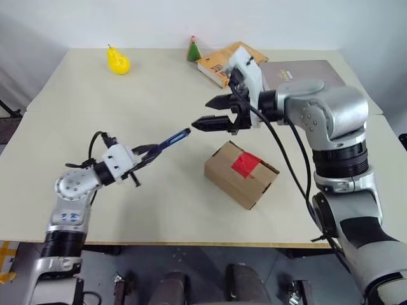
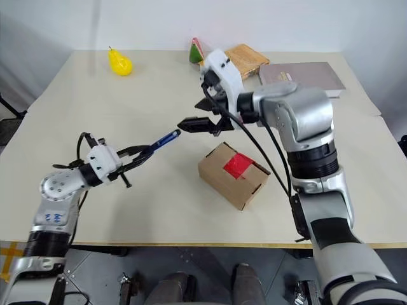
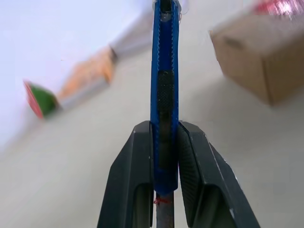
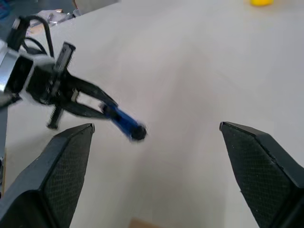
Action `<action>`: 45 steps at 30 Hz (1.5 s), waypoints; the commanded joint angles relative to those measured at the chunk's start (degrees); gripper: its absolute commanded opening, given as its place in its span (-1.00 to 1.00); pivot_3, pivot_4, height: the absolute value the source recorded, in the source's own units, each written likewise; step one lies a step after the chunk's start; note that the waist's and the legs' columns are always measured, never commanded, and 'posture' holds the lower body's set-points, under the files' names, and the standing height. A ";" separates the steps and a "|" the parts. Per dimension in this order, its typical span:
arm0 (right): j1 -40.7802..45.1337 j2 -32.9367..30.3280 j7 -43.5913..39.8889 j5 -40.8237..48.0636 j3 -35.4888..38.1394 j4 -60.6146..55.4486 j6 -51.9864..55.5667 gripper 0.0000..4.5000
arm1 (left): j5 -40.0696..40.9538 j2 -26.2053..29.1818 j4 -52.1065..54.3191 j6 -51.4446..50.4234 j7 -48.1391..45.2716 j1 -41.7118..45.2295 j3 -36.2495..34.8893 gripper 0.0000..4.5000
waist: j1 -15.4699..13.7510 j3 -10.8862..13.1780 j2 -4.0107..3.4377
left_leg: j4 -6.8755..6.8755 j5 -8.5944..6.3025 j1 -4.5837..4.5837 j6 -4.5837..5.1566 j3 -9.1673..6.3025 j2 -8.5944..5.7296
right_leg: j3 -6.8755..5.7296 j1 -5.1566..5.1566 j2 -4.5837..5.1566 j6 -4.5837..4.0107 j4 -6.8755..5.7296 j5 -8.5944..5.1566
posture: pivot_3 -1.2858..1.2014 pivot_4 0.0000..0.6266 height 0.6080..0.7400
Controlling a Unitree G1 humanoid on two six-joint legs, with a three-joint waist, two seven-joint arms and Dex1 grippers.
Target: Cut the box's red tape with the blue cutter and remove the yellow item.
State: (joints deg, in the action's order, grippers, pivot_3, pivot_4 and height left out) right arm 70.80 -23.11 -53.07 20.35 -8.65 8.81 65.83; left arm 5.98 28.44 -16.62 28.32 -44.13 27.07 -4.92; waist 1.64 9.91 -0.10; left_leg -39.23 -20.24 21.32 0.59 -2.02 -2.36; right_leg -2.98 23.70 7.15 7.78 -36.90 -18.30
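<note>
Left gripper (image 1: 151, 151) clamped, arm raised, right gripper (image 1: 213, 112) spread wide, seemingly empty, pointing left

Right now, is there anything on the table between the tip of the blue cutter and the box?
No. In the left eye view only bare table lies between the blue cutter and the box.

Brown box (image 1: 238, 175), red tape (image 1: 245, 164), blue cutter (image 1: 170, 140), yellow pear (image 1: 117, 61)

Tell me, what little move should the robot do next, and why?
Probably swing the left gripper toward the right gripper so the slim blue cutter it grips can change hands. The tape looks uncut, the box shut, and the open right gripper hovers above, holding nothing.
</note>
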 commanded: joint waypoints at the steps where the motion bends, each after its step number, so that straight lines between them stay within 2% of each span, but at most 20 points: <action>1: 3.61 1.75 2.34 -0.69 -1.33 5.55 2.28 0.96 | -2.94 -2.32 -3.86 6.56 4.91 3.40 0.85 -0.83 | 0.19 0.00 0.00 | 0.01 0.00 0.00 0.01 0.00 -0.05 | -0.06 0.01 0.06 0.00 -0.01 0.00 | 0.03 -0.52 1.00; 8: 8.55 3.01 0.82 -0.56 -5.13 14.41 4.01 0.96 | -8.96 -3.76 -11.96 15.69 11.68 8.48 3.07 -0.83 | 0.50 0.00 0.00 | 0.02 0.01 0.01 0.02 0.05 -0.04 | -0.65 0.05 0.25 0.01 -0.05 0.00 | 0.03 -0.52 1.00; 21: 12.26 5.12 1.46 -1.50 -4.15 22.75 1.18 0.96 | -7.01 -3.05 -11.57 15.10 11.65 7.71 4.54 -0.83 | 0.18 0.00 0.00 | 0.00 0.01 0.06 0.03 -0.03 -0.11 | -0.78 0.05 0.37 0.01 -0.06 0.00 | 0.03 -0.52 1.00; 25: 12.24 4.72 0.23 -1.78 -5.00 22.68 -0.78 0.57 | -6.35 -2.90 -11.22 14.39 11.40 7.49 4.65 -0.83 | 0.23 0.00 0.00 | 0.00 0.01 0.06 0.03 -0.03 -0.10 | -0.78 0.05 0.37 0.01 -0.06 0.00 | 0.03 -0.52 1.00; 26: 12.21 4.62 -0.16 -1.70 -5.03 22.62 -1.17 0.37 | -6.21 -2.85 -11.17 14.27 11.33 7.48 4.67 -0.83 | 0.21 0.00 0.00 | 0.00 0.01 0.06 0.03 -0.03 -0.10 | -0.79 0.05 0.37 0.01 -0.06 0.00 | 0.03 -0.52 1.00; 35: 10.93 2.85 -3.46 -2.46 -8.28 20.25 -0.34 -0.94 | -5.46 -2.59 -10.13 12.34 11.94 7.44 3.75 -0.83 | 0.17 0.00 0.00 | 0.00 0.01 0.06 0.03 -0.06 -0.10 | -0.81 0.05 0.37 0.01 -0.06 0.00 | 0.03 -0.52 1.00; 40: 10.22 1.66 -4.32 -3.15 -9.93 19.34 -1.02 -0.93 | -5.62 -2.29 -10.34 8.88 12.81 8.00 3.15 -0.83 | 0.13 0.00 0.00 | 0.00 0.01 0.07 0.03 -0.10 -0.12 | -0.84 0.04 0.38 0.01 -0.06 0.00 | 0.03 -0.52 1.00; 45: 10.39 1.38 -1.14 -3.21 -5.87 19.53 -3.49 -0.93 | -4.81 -1.00 -6.75 -4.64 12.87 7.49 2.20 -0.12 | 0.25 0.00 0.00 | -0.01 0.01 0.10 0.03 -0.12 -0.12 | -0.85 0.04 0.37 0.01 -0.06 0.00 | 0.03 -0.52 1.00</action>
State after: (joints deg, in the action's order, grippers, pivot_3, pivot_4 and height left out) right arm 80.76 -20.58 -55.51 17.77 -16.92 29.33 63.24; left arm -0.68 25.94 -26.83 26.44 -32.22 34.74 -0.24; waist 1.89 9.91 -0.10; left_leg -39.23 -20.23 21.42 0.61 -2.15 -2.47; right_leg -3.82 23.75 7.52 7.78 -36.96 -18.30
